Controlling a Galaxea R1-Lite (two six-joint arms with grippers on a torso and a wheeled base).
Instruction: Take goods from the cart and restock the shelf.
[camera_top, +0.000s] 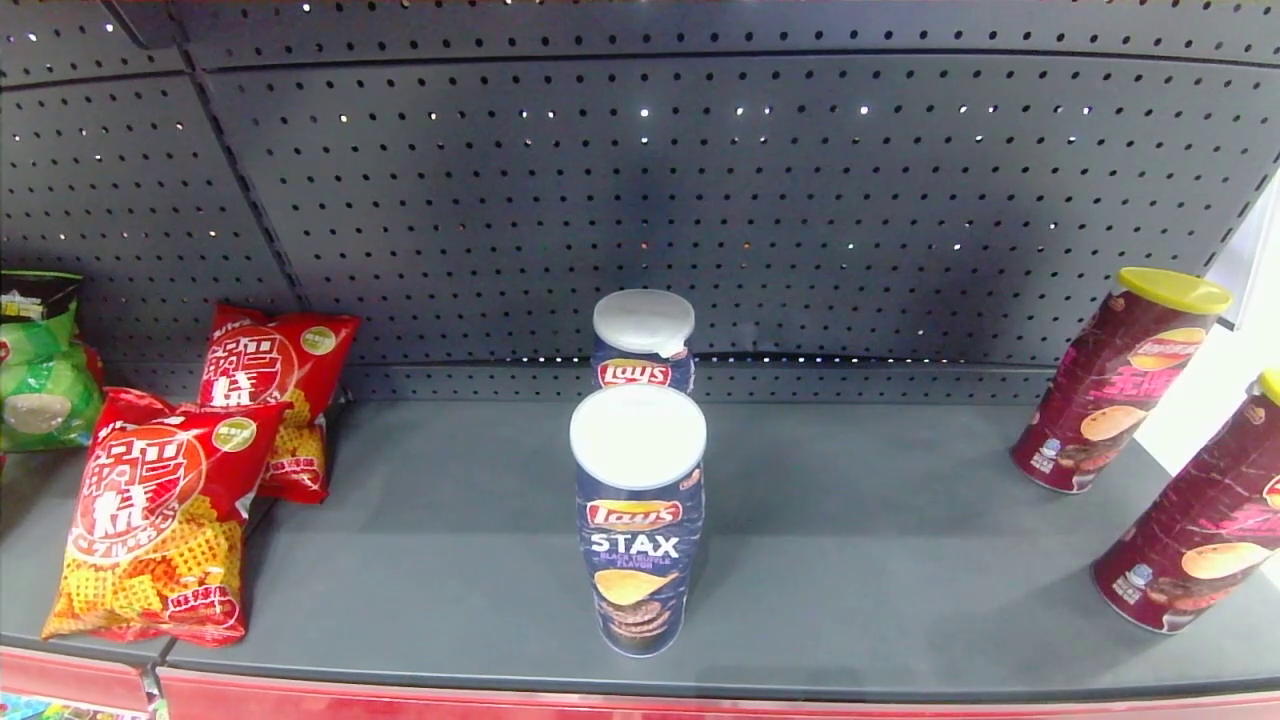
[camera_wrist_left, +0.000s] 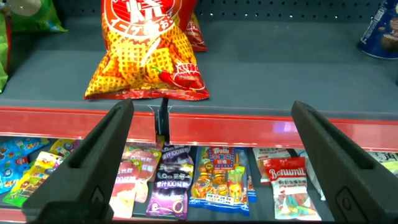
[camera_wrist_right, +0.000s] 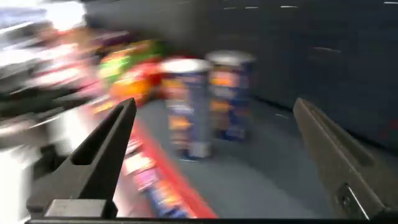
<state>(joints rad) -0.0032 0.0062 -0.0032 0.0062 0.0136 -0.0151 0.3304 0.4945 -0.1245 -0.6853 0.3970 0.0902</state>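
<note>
Two dark blue chip cans stand upright on the grey shelf (camera_top: 860, 560), one (camera_top: 638, 520) at the front middle and one (camera_top: 643, 342) right behind it by the back panel. In the right wrist view both blue cans (camera_wrist_right: 186, 106) appear blurred beyond my right gripper (camera_wrist_right: 214, 162), which is open and holds nothing. My left gripper (camera_wrist_left: 211, 162) is open too, hanging in front of the shelf's red front edge (camera_wrist_left: 249, 127), below a red-and-yellow snack bag (camera_wrist_left: 146, 53).
Two red snack bags (camera_top: 160, 520) and a green bag (camera_top: 35, 370) lie at the shelf's left. Two maroon cans with yellow lids (camera_top: 1115, 385) stand at the right. Candy packets (camera_wrist_left: 217, 180) lie on the level below.
</note>
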